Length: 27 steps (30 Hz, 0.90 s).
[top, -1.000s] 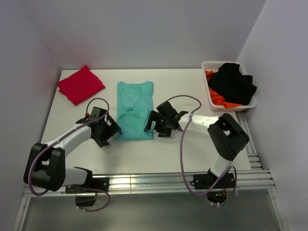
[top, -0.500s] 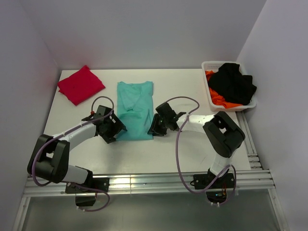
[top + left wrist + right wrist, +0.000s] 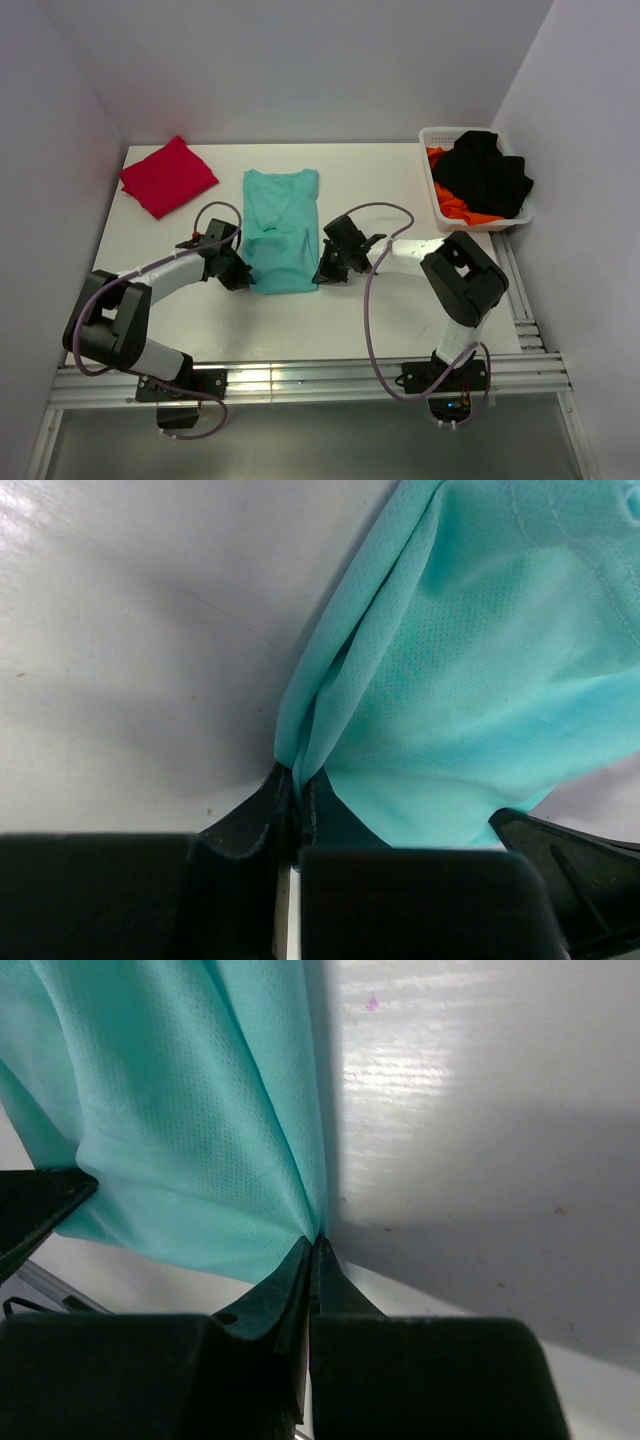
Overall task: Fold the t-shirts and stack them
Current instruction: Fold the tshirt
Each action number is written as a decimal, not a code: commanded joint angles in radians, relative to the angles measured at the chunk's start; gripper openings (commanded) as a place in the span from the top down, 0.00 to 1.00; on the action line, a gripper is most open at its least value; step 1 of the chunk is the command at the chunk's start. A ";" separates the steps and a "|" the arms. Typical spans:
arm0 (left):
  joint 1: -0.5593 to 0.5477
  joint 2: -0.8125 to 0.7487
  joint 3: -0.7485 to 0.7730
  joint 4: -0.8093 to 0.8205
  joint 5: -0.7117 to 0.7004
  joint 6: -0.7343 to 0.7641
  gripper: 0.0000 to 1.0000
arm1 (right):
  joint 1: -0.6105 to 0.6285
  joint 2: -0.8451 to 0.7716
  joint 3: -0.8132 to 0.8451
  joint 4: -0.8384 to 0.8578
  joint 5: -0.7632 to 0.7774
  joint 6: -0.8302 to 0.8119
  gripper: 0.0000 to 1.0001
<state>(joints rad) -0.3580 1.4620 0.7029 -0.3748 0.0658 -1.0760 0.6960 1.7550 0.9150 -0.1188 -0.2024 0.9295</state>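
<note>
left pincer (image 3: 295, 780): clenched on the near left hem of the teal t-shirt (image 3: 282, 235), cloth bunched between its fingers
right pincer (image 3: 312, 1248): clamped on the hem's other corner
teal t-shirt: lying flat, stretching away from both pincers
red t-shirt (image 3: 168, 176): folded, well beyond the left pincer, off to its left
basket (image 3: 437, 214): far right of the right pincer, with dark cloth inside

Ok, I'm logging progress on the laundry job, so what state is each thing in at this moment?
Teal shirt: folded into a long strip, lying flat, near end pinched at both sides.
Red shirt: folded, lying alone at the far left.
Basket: holds a crumpled black garment over orange cloth.
Left gripper: shut on the teal shirt's left edge.
Right gripper: shut on its right edge.
</note>
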 commanded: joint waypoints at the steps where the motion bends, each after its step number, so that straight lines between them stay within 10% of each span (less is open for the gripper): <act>1: -0.013 -0.009 0.033 -0.053 -0.037 0.027 1.00 | 0.005 -0.076 -0.031 -0.042 0.040 -0.029 1.00; 27: -0.096 -0.459 0.242 -0.598 0.019 0.013 0.99 | 0.011 -0.807 -0.099 -0.613 0.130 -0.015 1.00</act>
<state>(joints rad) -0.4664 0.9997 0.8963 -0.8570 0.1558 -1.0763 0.7155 0.9668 0.7624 -0.5468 -0.1623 0.9455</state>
